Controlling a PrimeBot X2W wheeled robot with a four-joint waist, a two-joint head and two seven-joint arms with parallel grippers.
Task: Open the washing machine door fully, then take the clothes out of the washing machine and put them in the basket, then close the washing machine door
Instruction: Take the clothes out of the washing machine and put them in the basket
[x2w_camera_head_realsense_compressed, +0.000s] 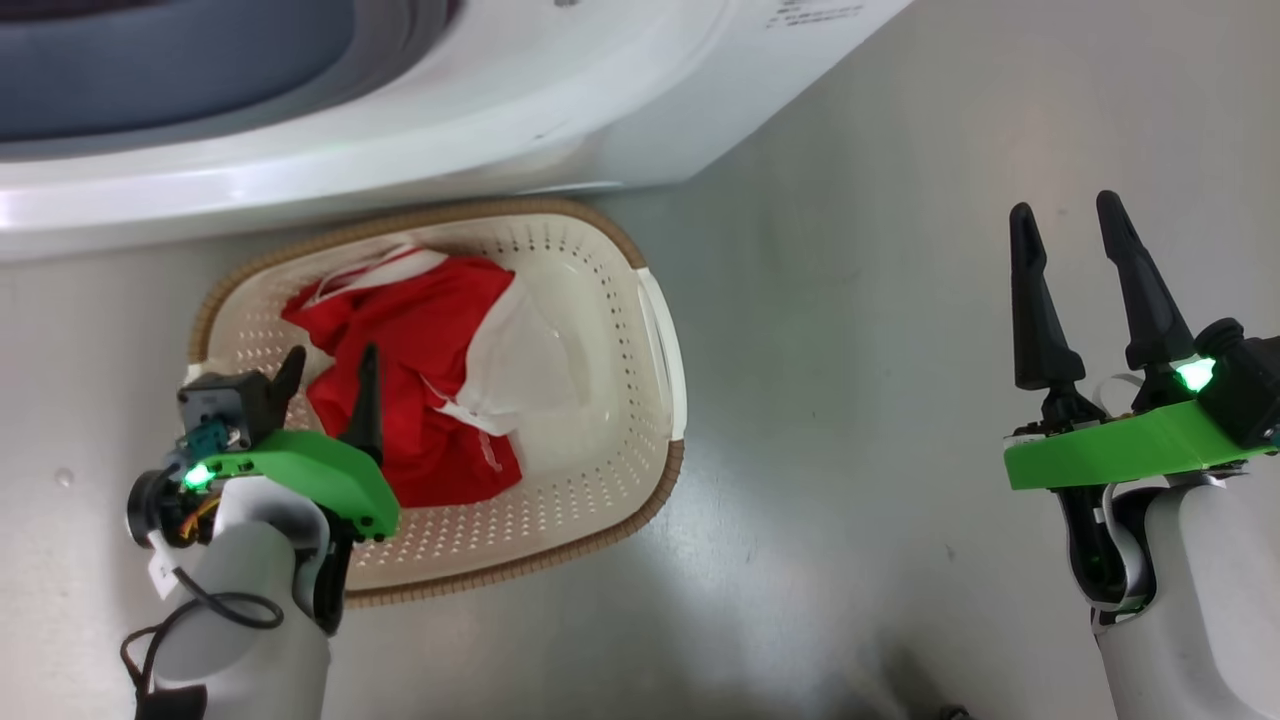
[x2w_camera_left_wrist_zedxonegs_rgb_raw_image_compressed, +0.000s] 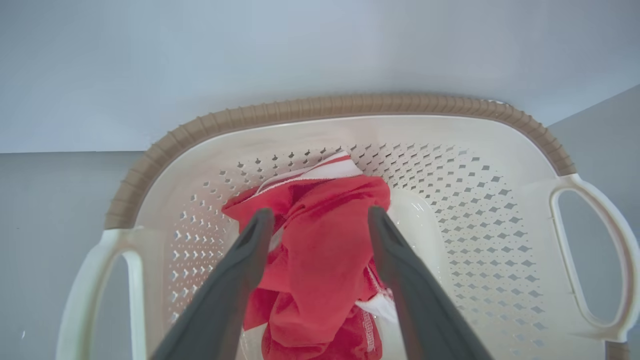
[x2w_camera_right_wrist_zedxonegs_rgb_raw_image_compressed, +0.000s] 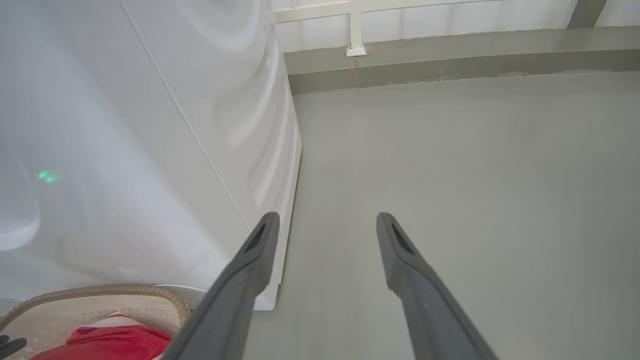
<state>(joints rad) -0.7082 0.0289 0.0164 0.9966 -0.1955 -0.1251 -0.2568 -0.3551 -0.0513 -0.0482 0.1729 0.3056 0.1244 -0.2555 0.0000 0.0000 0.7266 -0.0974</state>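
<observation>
The red and white clothes (x2w_camera_head_realsense_compressed: 420, 375) lie crumpled in the cream basket (x2w_camera_head_realsense_compressed: 600, 300) on the floor below the white washing machine (x2w_camera_head_realsense_compressed: 420, 130). My left gripper (x2w_camera_head_realsense_compressed: 330, 365) hangs over the basket's near-left side, open, its fingers spread just above the red fabric. In the left wrist view the clothes (x2w_camera_left_wrist_zedxonegs_rgb_raw_image_compressed: 320, 260) lie loose below the left gripper (x2w_camera_left_wrist_zedxonegs_rgb_raw_image_compressed: 320, 217), inside the basket (x2w_camera_left_wrist_zedxonegs_rgb_raw_image_compressed: 475, 200). My right gripper (x2w_camera_head_realsense_compressed: 1065, 225) stands open over bare floor at the right, holding nothing. The washing machine door is out of view.
Grey rubber of the drum opening (x2w_camera_head_realsense_compressed: 170, 70) shows at the top left. Grey floor (x2w_camera_head_realsense_compressed: 880, 300) spreads to the right of the basket. In the right wrist view the machine's white side (x2w_camera_right_wrist_zedxonegs_rgb_raw_image_compressed: 150, 150) meets the floor, with a wall base (x2w_camera_right_wrist_zedxonegs_rgb_raw_image_compressed: 450, 55) beyond.
</observation>
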